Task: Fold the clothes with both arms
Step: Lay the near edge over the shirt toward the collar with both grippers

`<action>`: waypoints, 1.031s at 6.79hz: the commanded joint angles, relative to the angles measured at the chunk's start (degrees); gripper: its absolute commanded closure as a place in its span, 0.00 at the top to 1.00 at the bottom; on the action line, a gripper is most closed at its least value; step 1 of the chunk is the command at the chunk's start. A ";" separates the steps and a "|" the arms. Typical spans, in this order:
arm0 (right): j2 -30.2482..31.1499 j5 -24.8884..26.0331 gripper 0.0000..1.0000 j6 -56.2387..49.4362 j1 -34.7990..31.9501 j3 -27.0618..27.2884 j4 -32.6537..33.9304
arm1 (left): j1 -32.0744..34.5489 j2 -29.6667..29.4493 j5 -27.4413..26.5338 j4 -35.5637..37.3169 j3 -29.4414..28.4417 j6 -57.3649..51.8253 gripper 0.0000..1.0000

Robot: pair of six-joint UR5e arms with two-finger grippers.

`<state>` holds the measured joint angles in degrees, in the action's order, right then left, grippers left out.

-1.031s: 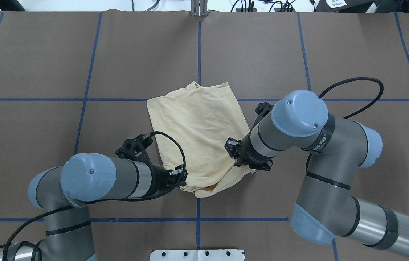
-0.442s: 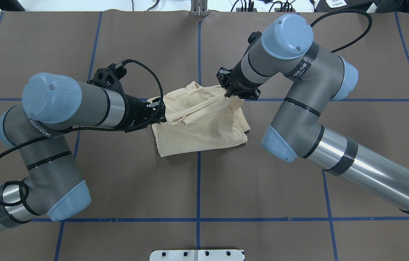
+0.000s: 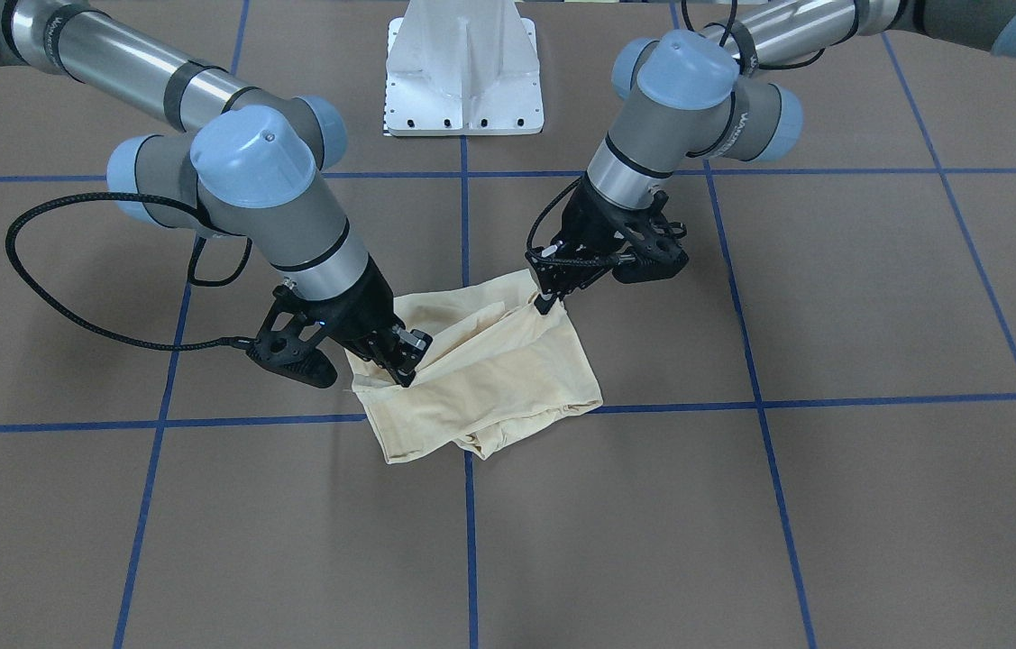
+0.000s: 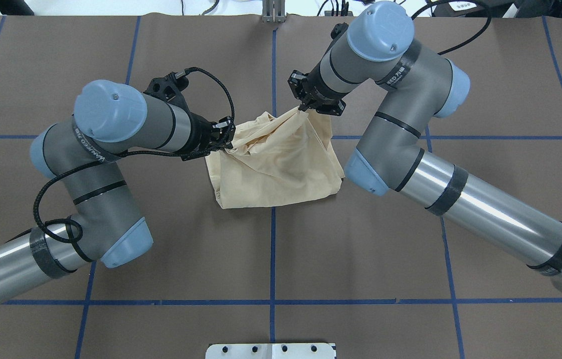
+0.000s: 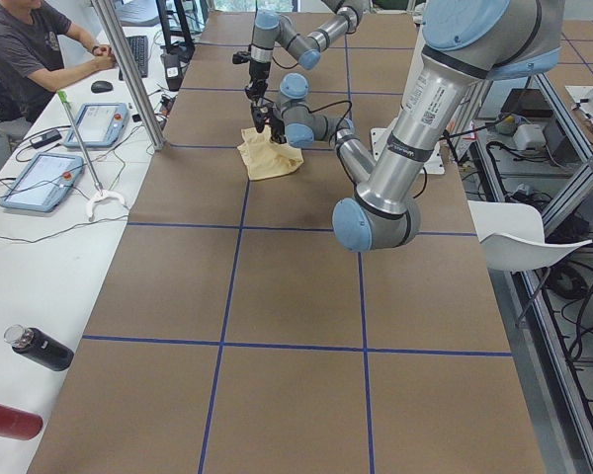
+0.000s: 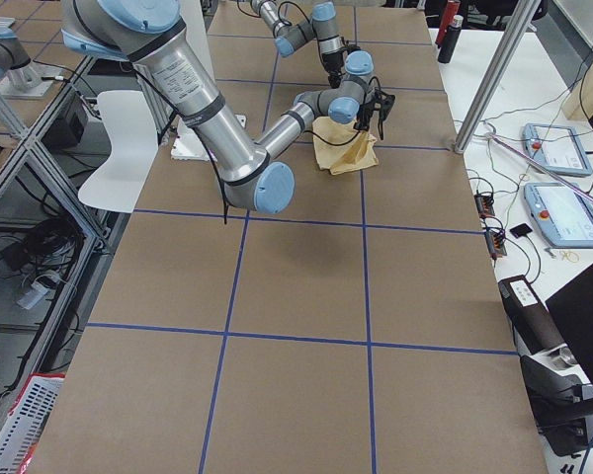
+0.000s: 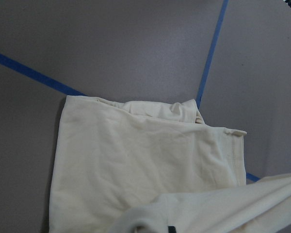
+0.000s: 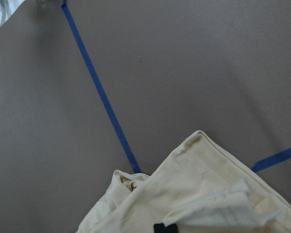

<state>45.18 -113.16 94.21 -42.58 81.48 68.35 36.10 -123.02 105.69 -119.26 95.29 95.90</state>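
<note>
T-shirt on brown blue-taped table

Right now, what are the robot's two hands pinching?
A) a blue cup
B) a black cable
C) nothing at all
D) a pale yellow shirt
D: the left gripper and the right gripper are each closed on a far corner of the pale yellow shirt, lifting that edge off the table.

Cream T-shirt bunched at the bottom — blue tape line crossing brown table.
</note>
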 commanded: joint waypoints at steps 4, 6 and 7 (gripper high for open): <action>-3.43 1.45 0.00 0.09 0.05 -6.86 -0.41 | 0.91 -0.38 -0.05 -0.36 -1.34 -0.10 0.00; -3.61 1.45 0.00 0.18 0.57 -7.30 -0.41 | 0.99 -0.46 -0.05 -0.36 -1.69 -0.01 0.00; -3.78 1.45 0.00 0.18 1.44 -8.00 -0.50 | 0.91 -0.55 0.04 -0.44 -2.82 0.17 0.00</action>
<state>41.57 -111.72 94.39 -41.90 74.16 67.92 37.08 -123.50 105.66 -119.64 93.39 95.90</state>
